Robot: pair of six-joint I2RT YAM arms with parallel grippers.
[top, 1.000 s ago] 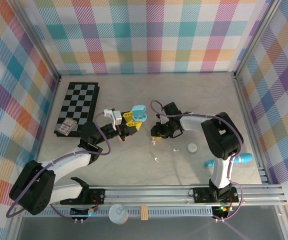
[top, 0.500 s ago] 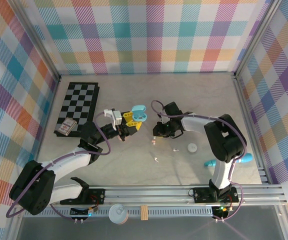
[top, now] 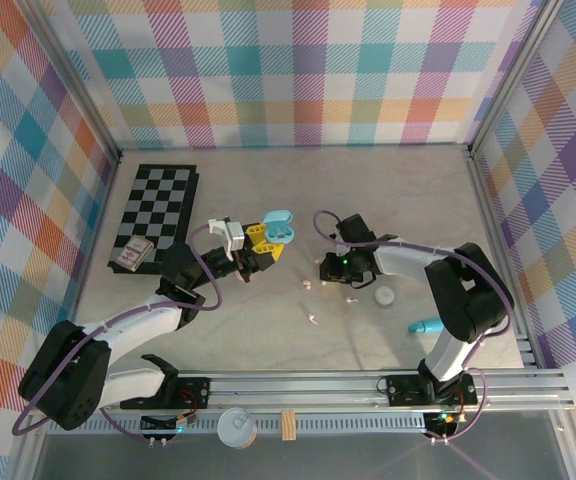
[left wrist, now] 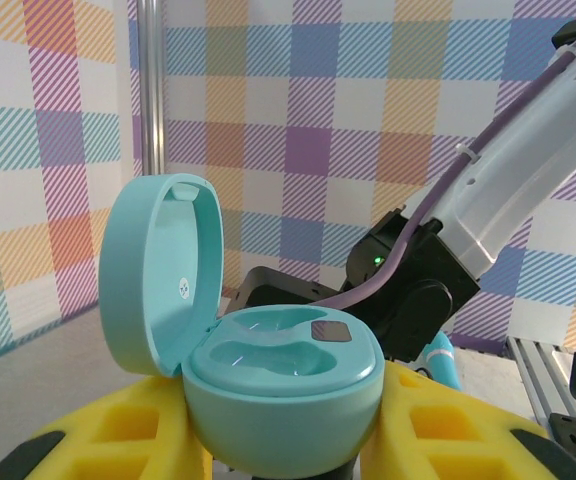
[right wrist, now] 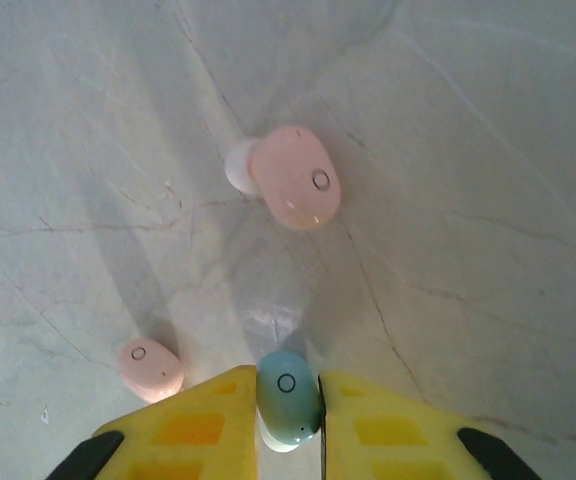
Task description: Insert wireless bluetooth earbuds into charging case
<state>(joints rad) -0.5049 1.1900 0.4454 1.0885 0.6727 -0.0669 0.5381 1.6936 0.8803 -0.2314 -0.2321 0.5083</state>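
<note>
Status: light blue earbud gripped, charging case held open

We find the left gripper (left wrist: pixel 283 405) clamped on the turquoise charging case (left wrist: pixel 286 372), with one yellow finger (left wrist: pixel 118 440) pressed against each side of the base. The case lid (left wrist: pixel 163 272) stands hinged up and tilted to the left. We see both moulded earbud wells in the base, and both are vacant. In the top view, the case (top: pixel 280 222) sits raised near the middle of the table, right of the chessboard (top: pixel 158 205).

We find the right gripper (right wrist: pixel 288 378) set narrow, pinching the light blue earbud (right wrist: pixel 288 395) between its two yellow fingers (right wrist: pixel 208 420). The earbud is close above the marble-patterned tabletop (right wrist: pixel 468 150). In the top view, this gripper (top: pixel 328 271) is low over the table, to the right of the case and apart from it.

Other earbuds lie loose on the table:
- One pink earbud (right wrist: pixel 296 185) with a white tip lies ahead of the right gripper.
- A second pink earbud (right wrist: pixel 150 368) lies just beside the left finger.
- In the top view, two small white buds (top: pixel 313 320) and (top: pixel 351 298) lie nearer the arm bases.

A white round case (top: pixel 384 296) and a turquoise tube (top: pixel 428 326) rest to the right of the right gripper
</note>
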